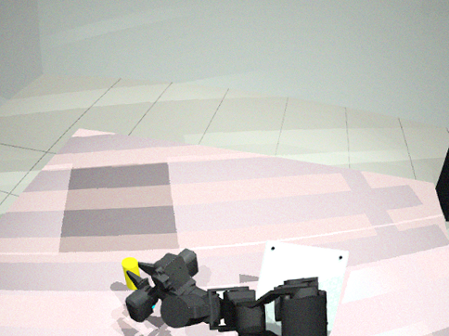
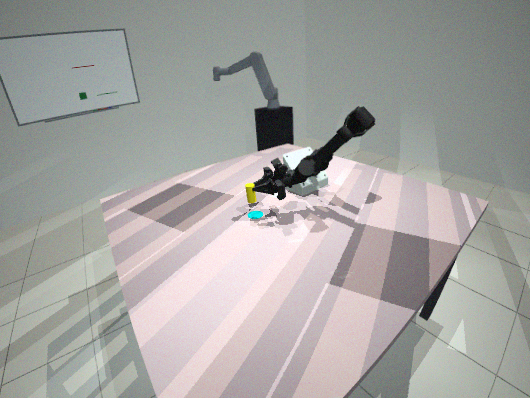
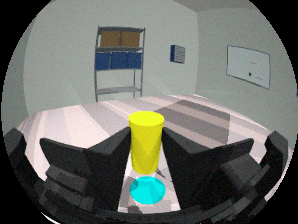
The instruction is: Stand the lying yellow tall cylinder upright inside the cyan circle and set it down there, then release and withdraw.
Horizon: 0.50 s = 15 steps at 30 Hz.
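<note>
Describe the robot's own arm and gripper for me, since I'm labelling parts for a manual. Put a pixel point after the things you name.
The arm (image 1: 236,309) (image 2: 320,162) is dark, nearly black, with blocky and rounded joint housings. Its matching gripper (image 1: 136,269) (image 2: 254,188) (image 3: 147,131) has two angular, tapering fingers. I can make out no cables or markings on either.

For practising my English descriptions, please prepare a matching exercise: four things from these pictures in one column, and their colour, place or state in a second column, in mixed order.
Things:
1. yellow cylinder
2. cyan circle
3. whiteboard
4. blue bins

Descriptions:
A. on the wall, with a small green square
B. between the gripper's fingers, upright
C. on the shelf rack, below brown boxes
D. flat on the table

Right pairs: 1-B, 2-D, 3-A, 4-C
</note>
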{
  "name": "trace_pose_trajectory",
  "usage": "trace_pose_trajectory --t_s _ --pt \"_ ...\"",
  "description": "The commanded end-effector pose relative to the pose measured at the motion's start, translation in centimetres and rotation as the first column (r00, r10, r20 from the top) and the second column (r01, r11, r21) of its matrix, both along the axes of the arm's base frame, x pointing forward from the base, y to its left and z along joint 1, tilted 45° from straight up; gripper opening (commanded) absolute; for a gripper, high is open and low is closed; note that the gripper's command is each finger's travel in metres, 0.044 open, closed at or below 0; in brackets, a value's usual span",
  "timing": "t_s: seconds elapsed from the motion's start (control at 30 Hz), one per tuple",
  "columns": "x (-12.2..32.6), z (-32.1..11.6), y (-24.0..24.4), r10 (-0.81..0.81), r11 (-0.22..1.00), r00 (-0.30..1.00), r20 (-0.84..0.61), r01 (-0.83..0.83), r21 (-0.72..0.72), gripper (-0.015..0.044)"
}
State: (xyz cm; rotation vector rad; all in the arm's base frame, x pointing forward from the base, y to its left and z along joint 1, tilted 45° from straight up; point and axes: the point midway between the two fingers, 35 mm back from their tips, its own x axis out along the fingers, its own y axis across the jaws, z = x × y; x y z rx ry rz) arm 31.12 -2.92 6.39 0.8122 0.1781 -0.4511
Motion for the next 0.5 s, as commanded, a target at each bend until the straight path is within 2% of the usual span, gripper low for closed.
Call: trace_pose_trajectory --t_s 0.0,0.47 --pt "-0.1 -0.7 0.5 -0.005 1.0 1.0 -0.006 0.005 0.001 0.0105" --pt "-0.4 -2.9 2.6 -0.005 1.0 1.0 -0.003 0.005 -0.001 0.0105"
